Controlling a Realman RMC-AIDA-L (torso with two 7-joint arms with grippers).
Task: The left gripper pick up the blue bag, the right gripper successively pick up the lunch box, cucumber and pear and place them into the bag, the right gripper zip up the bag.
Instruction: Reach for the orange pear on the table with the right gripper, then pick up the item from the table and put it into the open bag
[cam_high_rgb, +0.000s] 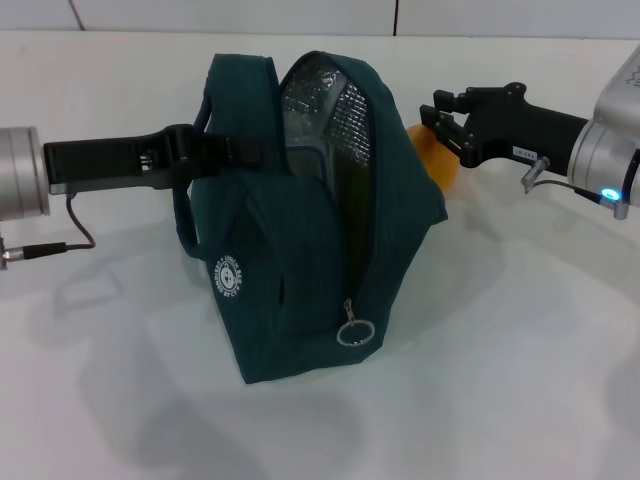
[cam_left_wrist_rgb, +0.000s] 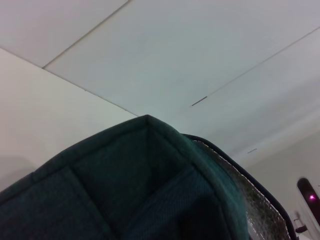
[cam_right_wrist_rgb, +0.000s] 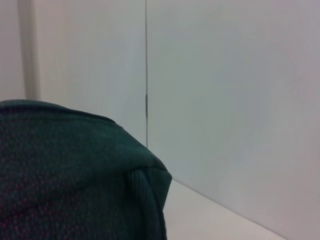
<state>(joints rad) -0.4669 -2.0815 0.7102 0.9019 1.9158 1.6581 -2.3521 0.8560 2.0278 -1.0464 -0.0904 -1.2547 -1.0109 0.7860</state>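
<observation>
Bag (cam_high_rgb: 300, 250) upright, zipper mouth up; left gripper (cam_high_rgb: 235, 152) clamps its handle, right gripper (cam_high_rgb: 445, 118) closing on pear (cam_high_rgb: 438, 160).

The blue bag (cam_high_rgb: 300, 240) is seen standing upright, dark teal fabric with its top zipper undone so that the silver quilted lining shows; a white round logo and a ring pull are carried on the near side. The pear (cam_high_rgb: 440, 160), orange-yellow, is partly hidden just behind the bag's right edge. The lunch box and cucumber can be partly seen inside the bag
</observation>
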